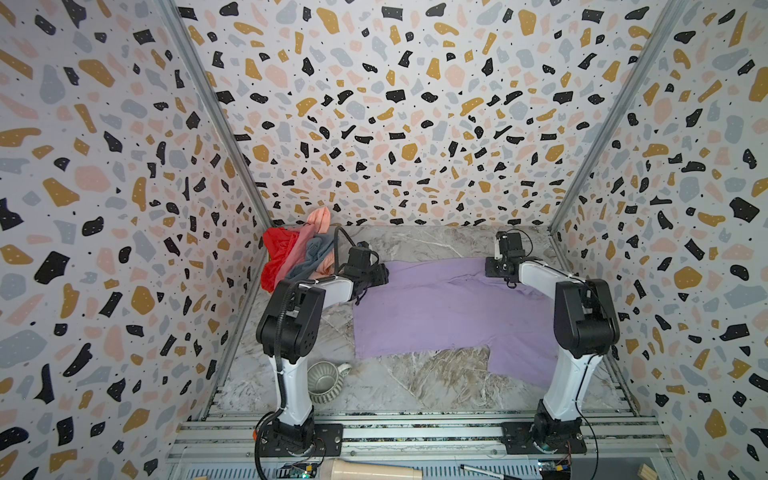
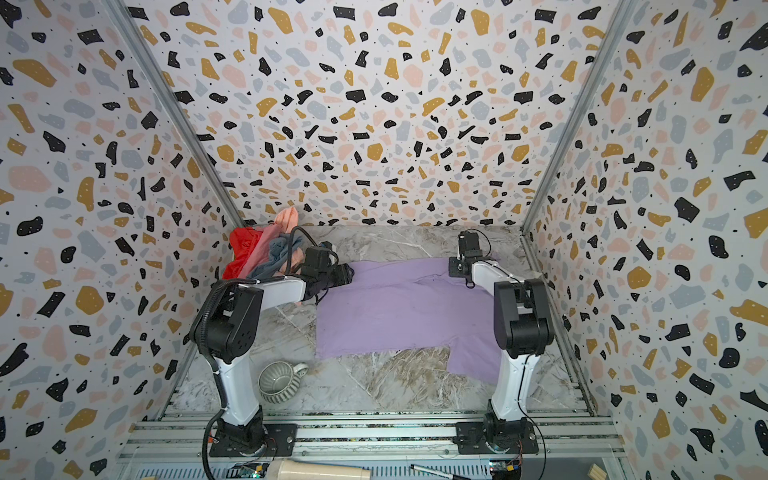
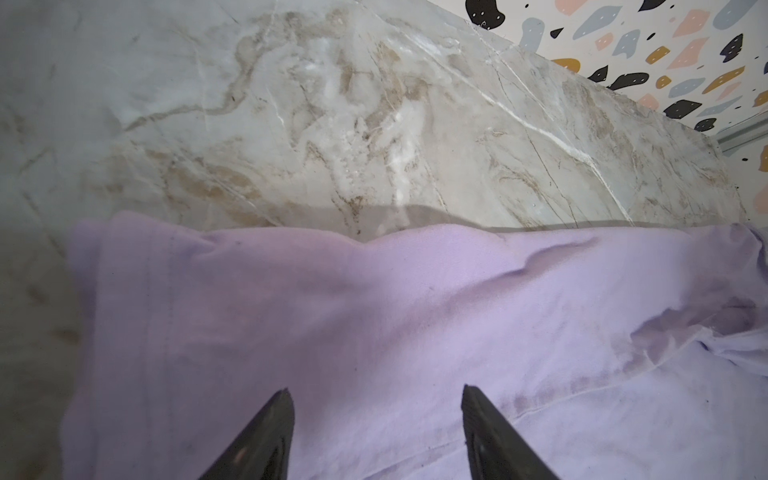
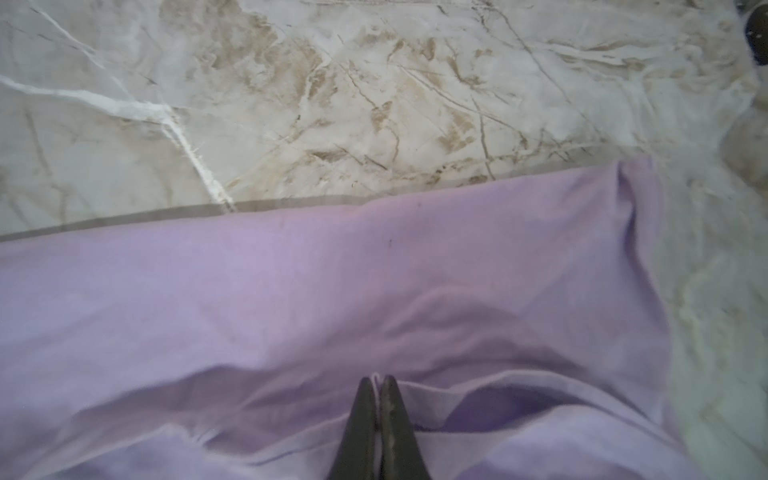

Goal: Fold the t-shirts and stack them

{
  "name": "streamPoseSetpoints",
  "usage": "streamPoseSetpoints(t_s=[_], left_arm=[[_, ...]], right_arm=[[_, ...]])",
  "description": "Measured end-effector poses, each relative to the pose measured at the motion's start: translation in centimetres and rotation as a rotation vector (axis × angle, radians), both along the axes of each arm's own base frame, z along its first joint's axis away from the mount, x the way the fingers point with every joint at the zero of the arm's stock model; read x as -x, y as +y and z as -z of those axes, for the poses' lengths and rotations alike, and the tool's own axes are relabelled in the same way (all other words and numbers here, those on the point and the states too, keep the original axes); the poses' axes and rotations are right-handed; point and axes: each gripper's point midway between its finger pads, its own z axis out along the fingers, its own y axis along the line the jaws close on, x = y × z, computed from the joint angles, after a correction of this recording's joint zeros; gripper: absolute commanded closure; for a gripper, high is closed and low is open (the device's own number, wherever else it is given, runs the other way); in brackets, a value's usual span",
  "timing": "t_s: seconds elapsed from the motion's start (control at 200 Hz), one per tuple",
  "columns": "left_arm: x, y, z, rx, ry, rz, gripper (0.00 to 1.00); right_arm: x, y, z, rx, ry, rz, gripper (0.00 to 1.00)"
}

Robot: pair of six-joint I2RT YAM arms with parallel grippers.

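The left gripper (image 3: 376, 388) was found with its jaws apart, poised low over the left far part of the lilac t-shirt (image 3: 332, 324); nothing was held between them. Behind it and to its left, the remaining t-shirts (image 1: 299, 253) were noted heaped unfolded in the far left corner of the table (image 1: 436, 374). The lilac t-shirt was observed spread across the middle of the table, largely flat, with one sleeve trailing toward the near right. At the right, the right gripper (image 4: 377, 379) was seen closed, with a small ridge of lilac cloth pinched between its jaws close to the far edge.

The step in hand was judged to be the adjusting of the flap already folded in from the far side. It was recommended that the left jaws be lowered and closed on a matching pinch level with the right one. It was further recommended that both ends be raised together, so that the flap is laid evenly and no wrinkle is drawn in.
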Motion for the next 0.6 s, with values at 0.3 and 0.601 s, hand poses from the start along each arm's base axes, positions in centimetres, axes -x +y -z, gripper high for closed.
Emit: streamPoseSetpoints(t_s=[0.3,0.601], left_arm=[[-0.1,0.0,0.2,0.014,0.007,-0.01,0.35],[0.1,-0.3,0.2,0.027,0.012,0.003,0.35]], right_arm=[[11.1,5.2,-1.3,-0.109,0.064,-0.028,0.36],[9.1,1.4,-6.3,-0.094,-0.086,0.078,0.32]])
